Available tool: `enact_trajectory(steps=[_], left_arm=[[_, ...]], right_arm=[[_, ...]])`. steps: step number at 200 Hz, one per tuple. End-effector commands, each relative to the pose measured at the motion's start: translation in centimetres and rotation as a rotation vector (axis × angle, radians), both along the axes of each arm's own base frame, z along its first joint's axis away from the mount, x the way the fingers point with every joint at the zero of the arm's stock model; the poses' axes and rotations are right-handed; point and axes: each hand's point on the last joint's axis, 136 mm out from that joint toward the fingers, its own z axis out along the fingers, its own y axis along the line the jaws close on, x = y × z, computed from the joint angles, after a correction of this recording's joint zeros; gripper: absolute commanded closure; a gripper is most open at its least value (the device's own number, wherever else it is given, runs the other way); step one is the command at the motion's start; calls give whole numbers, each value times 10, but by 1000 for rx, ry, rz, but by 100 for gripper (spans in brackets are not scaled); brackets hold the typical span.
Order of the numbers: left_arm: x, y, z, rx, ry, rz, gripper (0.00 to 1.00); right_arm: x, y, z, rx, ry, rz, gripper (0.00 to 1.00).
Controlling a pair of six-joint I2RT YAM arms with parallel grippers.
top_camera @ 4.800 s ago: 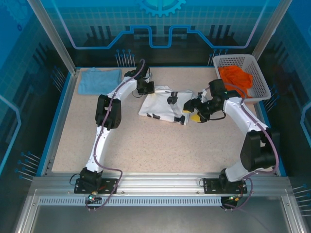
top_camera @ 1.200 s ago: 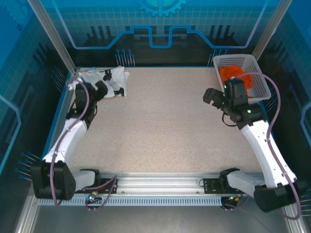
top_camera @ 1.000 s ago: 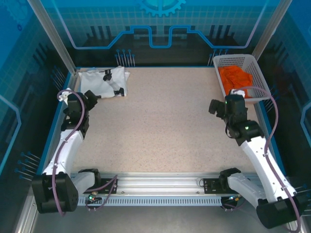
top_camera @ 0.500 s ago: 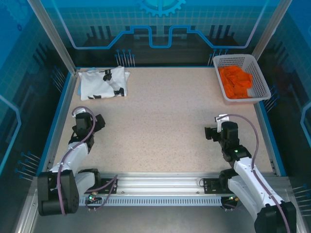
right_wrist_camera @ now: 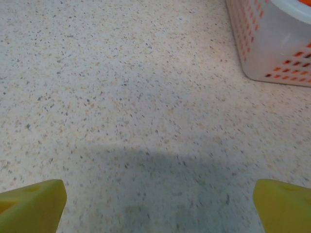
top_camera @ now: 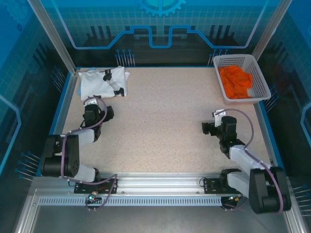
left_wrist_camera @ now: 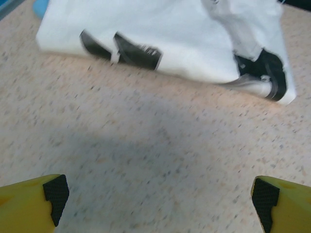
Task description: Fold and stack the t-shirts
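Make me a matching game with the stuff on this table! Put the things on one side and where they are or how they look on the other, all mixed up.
Things:
1. white t-shirt
2. basket
3. orange cloth
4. left hand

Matches:
A. lying inside the basket
B. open, holding nothing
C. folded, in the far left corner
D. standing in the far right corner

Pairs: 1-C, 2-D, 3-A, 4-B

White arm links [top_camera: 241, 156], black joints [top_camera: 61, 156], purple cables [top_camera: 251, 127], yellow fingertips [left_wrist_camera: 24, 201], black pads [left_wrist_camera: 266, 194]
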Motion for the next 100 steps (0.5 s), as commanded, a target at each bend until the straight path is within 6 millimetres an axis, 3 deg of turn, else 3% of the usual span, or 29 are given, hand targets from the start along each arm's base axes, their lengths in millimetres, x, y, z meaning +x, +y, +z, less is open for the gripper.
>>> enact_trajectory(steps=[1,60,100], left_arm=[[13,-6,23,41,-104,-53,1],[2,-20,30,67,-209,-123,1],[2,-27,17,129,-241,-127,1]], right_arm=[[35,6,38,16,-157,51,0],[42,28,47,102,-258,171,0],[49,31,42,154,-284,185,0]])
